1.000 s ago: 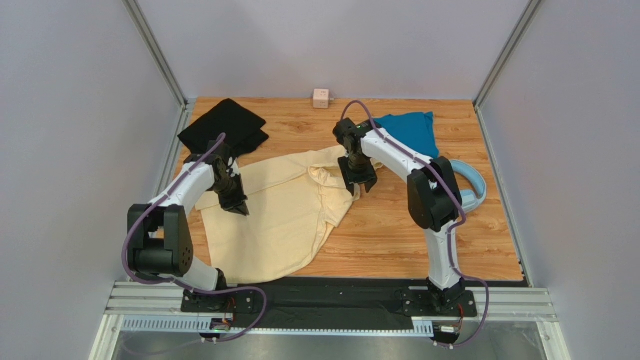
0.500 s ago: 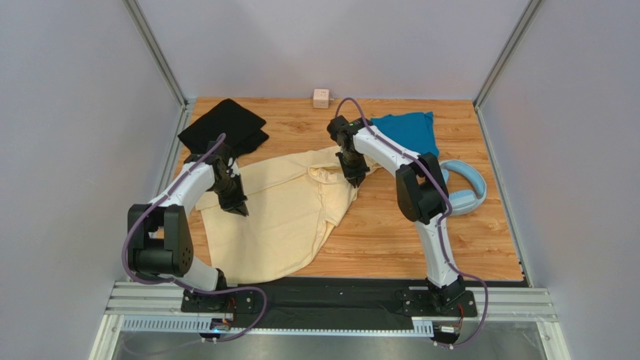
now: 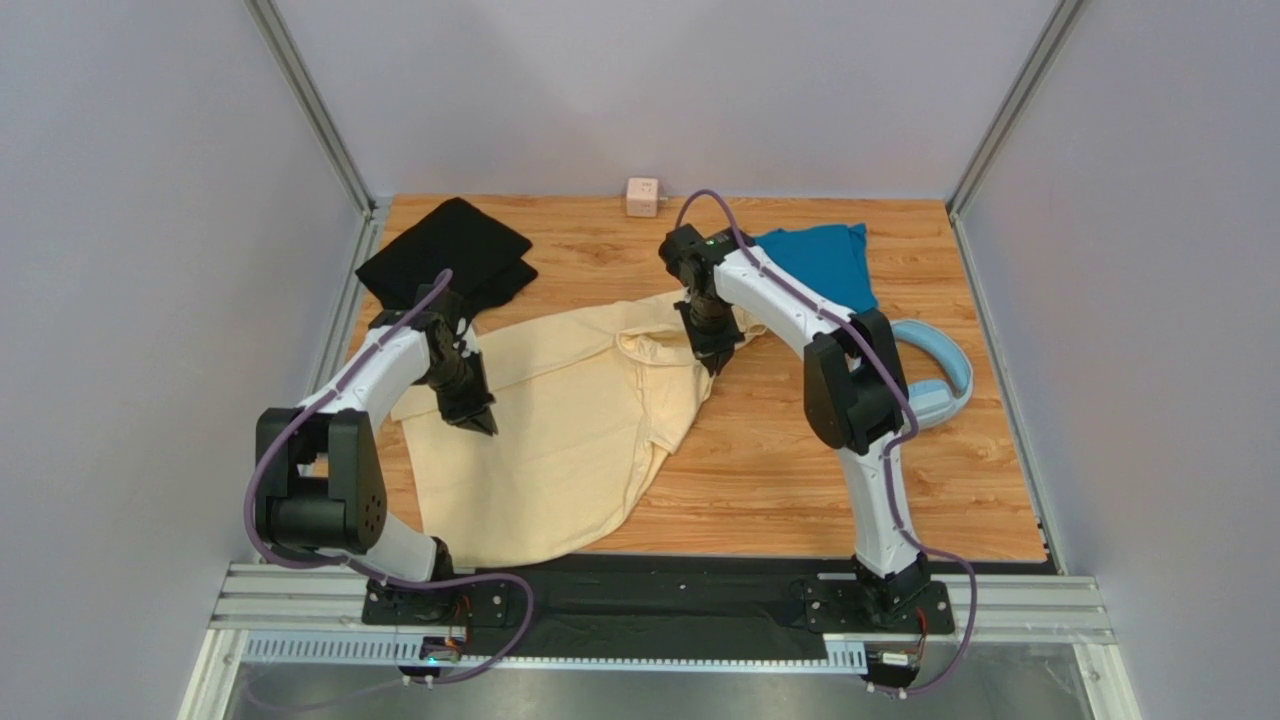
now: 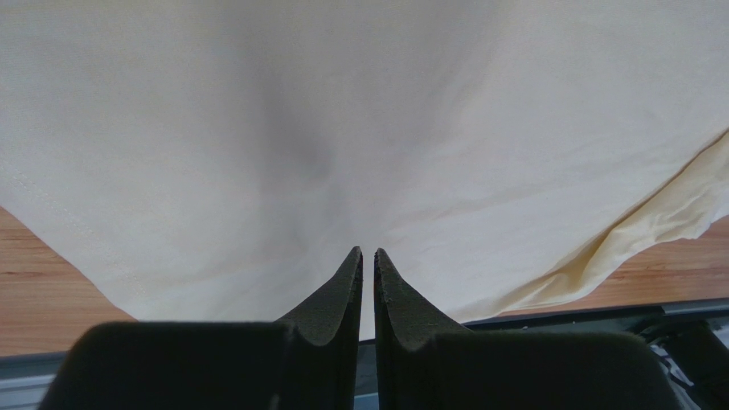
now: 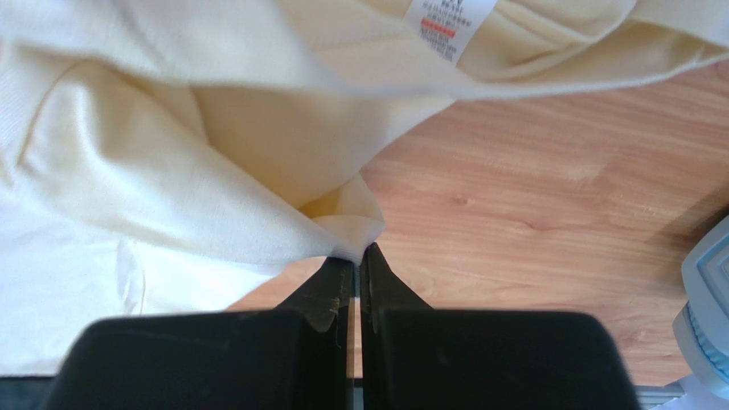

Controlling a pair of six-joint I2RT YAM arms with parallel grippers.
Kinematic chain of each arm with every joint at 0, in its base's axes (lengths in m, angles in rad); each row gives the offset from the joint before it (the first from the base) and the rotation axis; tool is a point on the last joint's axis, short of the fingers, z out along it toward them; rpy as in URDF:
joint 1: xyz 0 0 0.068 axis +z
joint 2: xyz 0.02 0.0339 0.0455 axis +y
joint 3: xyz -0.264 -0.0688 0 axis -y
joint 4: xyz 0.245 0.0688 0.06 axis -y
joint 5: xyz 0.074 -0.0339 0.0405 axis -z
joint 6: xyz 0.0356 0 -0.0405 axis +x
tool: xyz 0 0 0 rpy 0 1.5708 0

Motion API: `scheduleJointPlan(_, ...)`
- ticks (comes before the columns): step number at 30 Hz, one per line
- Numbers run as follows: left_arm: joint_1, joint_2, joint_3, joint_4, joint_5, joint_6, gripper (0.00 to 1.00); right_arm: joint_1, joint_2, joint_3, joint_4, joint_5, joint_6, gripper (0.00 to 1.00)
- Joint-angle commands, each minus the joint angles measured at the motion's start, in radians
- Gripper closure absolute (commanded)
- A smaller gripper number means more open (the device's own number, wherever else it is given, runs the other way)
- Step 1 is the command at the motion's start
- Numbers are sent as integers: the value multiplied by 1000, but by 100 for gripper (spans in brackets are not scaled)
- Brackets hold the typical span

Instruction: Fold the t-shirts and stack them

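The cream-yellow t-shirt (image 3: 556, 428) lies rumpled across the table's middle and left. My left gripper (image 3: 475, 414) is over its left side. In the left wrist view its jaws (image 4: 368, 253) stand nearly together, empty above the cloth. My right gripper (image 3: 709, 354) is at the shirt's right edge by the collar. In the right wrist view it (image 5: 359, 251) is shut on a folded corner of cream cloth (image 5: 346, 224). The black t-shirt (image 3: 448, 255) lies at the back left and the teal t-shirt (image 3: 824, 258) at the back right.
Light-blue headphones (image 3: 935, 384) lie right of the right arm. A small pink cube (image 3: 643, 197) sits at the back edge. A white care label (image 5: 449, 21) shows on the cream cloth. Bare wood (image 3: 781, 465) lies front right. Grey walls enclose the table.
My right gripper has shifted a little left onto the cream shirt's edge and closed from open onto the cloth. The left arm has not moved.
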Motion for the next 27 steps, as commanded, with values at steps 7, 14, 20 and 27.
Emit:
scheduleJointPlan(7,-27,11,-8,38,23,-15,85,24,-182,78,-146,-236,34,100)
scheduleJointPlan(14,-28,-18,-27,39,12,-16,85,38,-188,202,-223,-422,73,100)
scheduleJointPlan(20,-28,-32,-47,41,15,-16,85,36,-182,196,-166,-634,102,100)
scheduleJointPlan(27,-28,-55,-50,33,12,-13,85,44,-93,299,-95,-815,186,97)
